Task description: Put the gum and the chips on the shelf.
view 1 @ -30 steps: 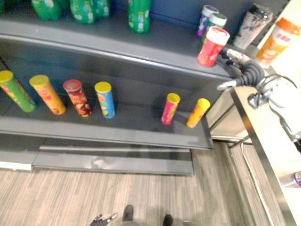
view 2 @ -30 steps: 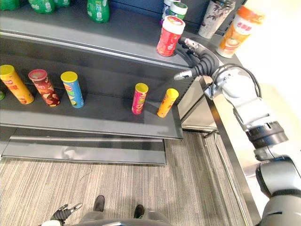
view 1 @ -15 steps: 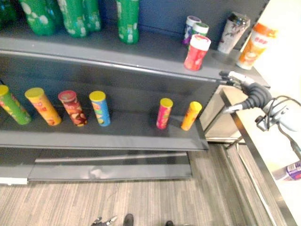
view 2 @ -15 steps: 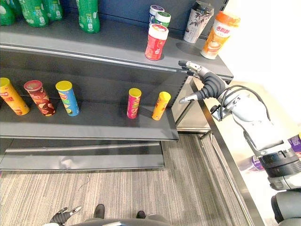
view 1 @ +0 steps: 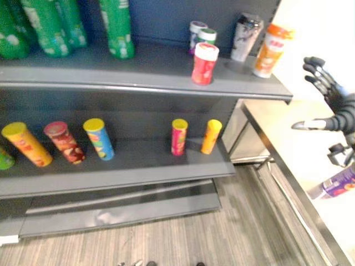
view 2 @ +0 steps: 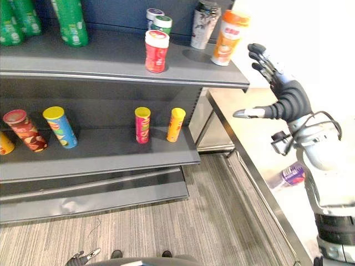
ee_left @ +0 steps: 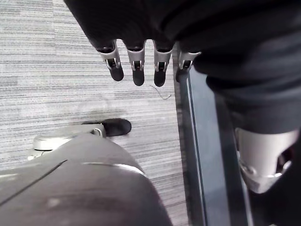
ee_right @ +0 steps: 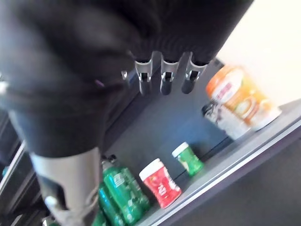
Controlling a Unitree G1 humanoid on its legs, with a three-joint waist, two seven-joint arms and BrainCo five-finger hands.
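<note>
Right hand (view 2: 283, 97) spread, empty, raised over the pale table (view 2: 244, 144) right of the shelf (view 2: 111, 64). Red gum jar (view 2: 156, 51) stands on the upper shelf. Purple tube (view 2: 288, 176), likely the chips, stands nearer on the table: I'd lower and wrap its middle. Left hand (ee_left: 136, 66) hangs relaxed.

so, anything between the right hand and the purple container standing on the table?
Nothing visible. The right hand is open, raised over the table; the purple container stands on bare tabletop nearer the robot.
</note>
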